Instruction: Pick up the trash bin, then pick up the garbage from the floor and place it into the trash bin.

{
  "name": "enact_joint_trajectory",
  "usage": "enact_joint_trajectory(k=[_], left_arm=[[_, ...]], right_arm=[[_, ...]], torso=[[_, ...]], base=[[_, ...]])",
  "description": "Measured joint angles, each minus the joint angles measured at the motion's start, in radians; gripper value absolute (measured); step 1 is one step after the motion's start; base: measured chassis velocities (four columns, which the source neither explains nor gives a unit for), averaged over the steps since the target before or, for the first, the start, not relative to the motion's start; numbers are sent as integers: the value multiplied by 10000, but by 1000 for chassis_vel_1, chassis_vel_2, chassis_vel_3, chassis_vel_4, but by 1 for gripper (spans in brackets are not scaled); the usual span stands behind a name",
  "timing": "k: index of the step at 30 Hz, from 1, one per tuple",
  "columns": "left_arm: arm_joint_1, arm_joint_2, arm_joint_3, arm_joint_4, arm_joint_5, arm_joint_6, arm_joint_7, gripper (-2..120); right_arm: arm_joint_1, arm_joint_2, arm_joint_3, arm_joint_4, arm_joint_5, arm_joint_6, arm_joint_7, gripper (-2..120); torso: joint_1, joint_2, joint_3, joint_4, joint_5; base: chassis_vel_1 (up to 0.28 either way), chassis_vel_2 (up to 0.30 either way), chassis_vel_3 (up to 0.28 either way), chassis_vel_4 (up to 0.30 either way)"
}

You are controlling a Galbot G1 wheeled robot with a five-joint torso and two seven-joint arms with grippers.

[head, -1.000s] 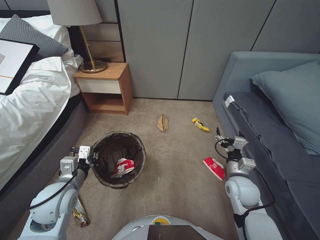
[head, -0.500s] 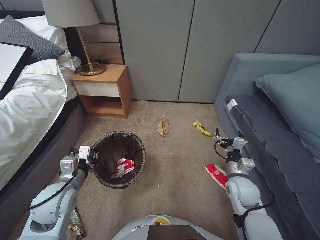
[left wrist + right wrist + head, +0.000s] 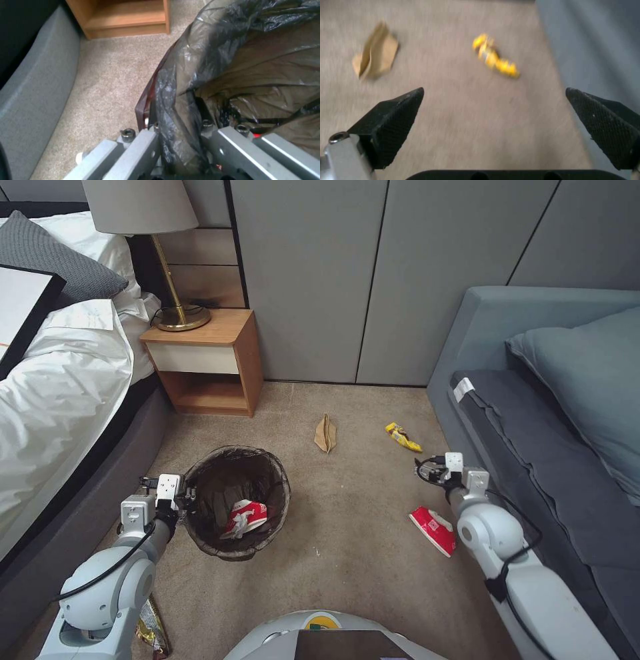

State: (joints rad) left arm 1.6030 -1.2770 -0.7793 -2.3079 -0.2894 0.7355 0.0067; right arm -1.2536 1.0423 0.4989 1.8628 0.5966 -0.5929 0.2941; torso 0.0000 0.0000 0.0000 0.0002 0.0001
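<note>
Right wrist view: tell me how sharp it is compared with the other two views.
Right wrist view: motion-smeared; the yellow packet and brown paper bag are streaked, while the open right gripper fingertips look crisper. Left wrist view: soft, with glare on the bag lining the trash bin, which the left gripper clamps. Head view: sharp, evenly lit, walls bowed toward the edges.

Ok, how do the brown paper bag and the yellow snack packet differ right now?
The brown paper bag is plain tan, broad and folded; the yellow snack packet is bright yellow, narrow and elongated. The packet lies closer to the open right gripper and the grey sofa; the bag lies nearer the middle of the floor. Both rest loose on the carpet.
</note>
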Motion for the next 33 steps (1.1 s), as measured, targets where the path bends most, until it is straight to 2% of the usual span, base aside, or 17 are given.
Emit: enact_joint_trajectory(k=[5, 9, 14, 26, 33], left_arm=[[122, 54, -17, -137, 96, 0, 44, 0], [178, 110, -46, -180, 138, 0, 117, 0], [191, 113, -46, -182, 192, 0, 180, 0], [89, 19, -32, -73, 252, 0, 214, 0], [24, 0, -27, -15, 257, 0, 221, 0]], right_arm=[[886, -411, -830, -1144, 683, -1286, 55, 100], [1194, -451, -1149, -1823, 895, -1540, -135, 100], [1346, -428, -1407, -2628, 689, -1543, -390, 100], [811, -297, -1240, -2804, -41, -1487, -586, 100], [671, -146, -1351, -3559, -614, -1415, -649, 100]], torso=[[0, 0, 0, -1, 1], [0, 0, 0, -1, 0], [0, 0, 0, -2, 0], [0, 0, 0, -3, -2], [0, 0, 0, -2, -1]], base=[[0, 0, 0, 0], [0, 0, 0, 0], [0, 0, 0, 0], [0, 0, 0, 0], [0, 0, 0, 0]])
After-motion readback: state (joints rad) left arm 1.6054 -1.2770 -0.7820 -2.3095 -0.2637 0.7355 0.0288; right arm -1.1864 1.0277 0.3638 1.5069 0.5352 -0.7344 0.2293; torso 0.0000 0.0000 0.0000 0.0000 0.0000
